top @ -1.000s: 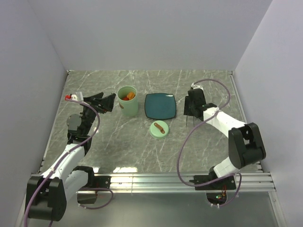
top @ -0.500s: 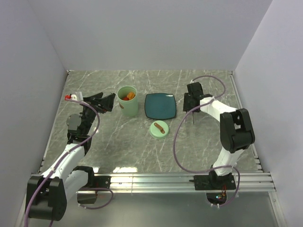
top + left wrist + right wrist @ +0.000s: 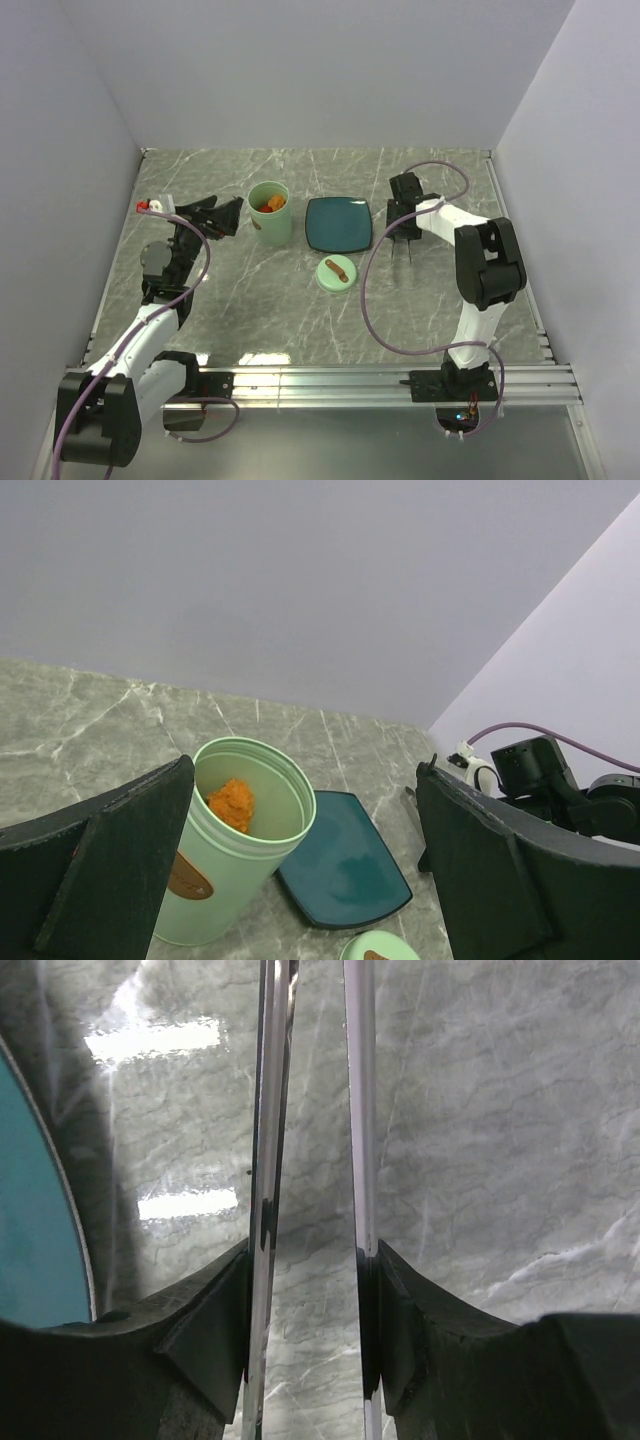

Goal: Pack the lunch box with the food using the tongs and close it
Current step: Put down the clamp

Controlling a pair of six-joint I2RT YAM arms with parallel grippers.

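Observation:
The mint-green lunch box (image 3: pixel 269 214) stands upright and uncovered left of the teal plate, with orange food (image 3: pixel 268 203) inside; the left wrist view shows the same lunch box (image 3: pixel 235 865) and a fried orange chunk of food (image 3: pixel 232 803). Its round lid (image 3: pixel 336 272) lies flat on the table nearer the arms. My right gripper (image 3: pixel 403 228) (image 3: pixel 305 1250) is shut on the tongs (image 3: pixel 411 252) (image 3: pixel 270 1110), one pad against each thin arm, just right of the plate. My left gripper (image 3: pixel 226 214) (image 3: pixel 305 768) hangs wide open beside the lunch box, touching nothing.
A dark teal square plate (image 3: pixel 338 223) (image 3: pixel 350 865) lies bare between the lunch box and the right gripper; its edge (image 3: pixel 40 1230) shows at the left of the right wrist view. Grey walls close the table on three sides.
The right arm has folded in toward the back while its gripper stayed by the plate's right edge, and the tongs' arms have spread slightly. The left arm has not moved.

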